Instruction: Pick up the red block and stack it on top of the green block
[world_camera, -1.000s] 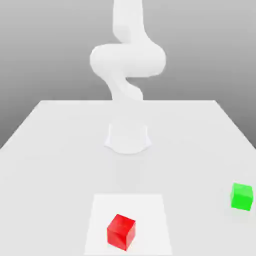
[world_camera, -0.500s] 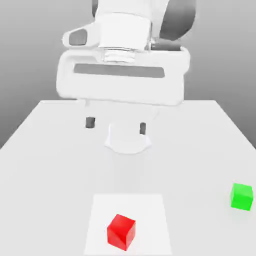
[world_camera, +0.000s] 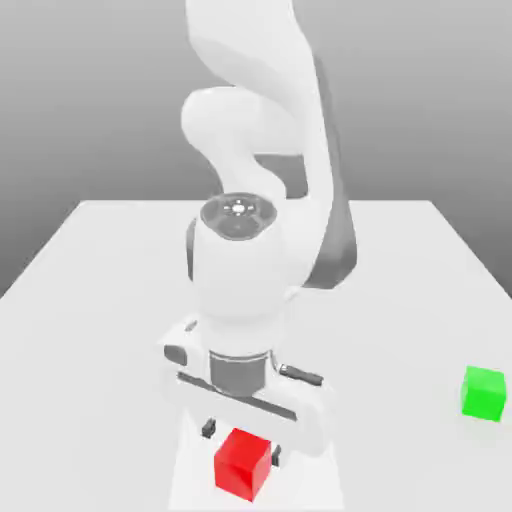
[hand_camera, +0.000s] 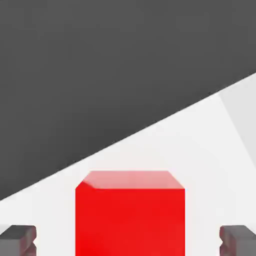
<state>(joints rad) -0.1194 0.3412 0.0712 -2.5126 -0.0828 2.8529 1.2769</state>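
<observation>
Straddling the red block (world_camera: 243, 463) with the claw (world_camera: 243, 441), fingers (hand_camera: 19, 239) standing apart from its sides, not yet gripping. Sitting low centre on the table (world_camera: 90, 300); likely rigid, light, best pinched on opposite flat faces. Pointing straight down, arm folding above. Waiting at right edge: green block (world_camera: 484, 392).

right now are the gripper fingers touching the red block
Apart. The hand view shows white table between each of the fingers and the red block.
</observation>
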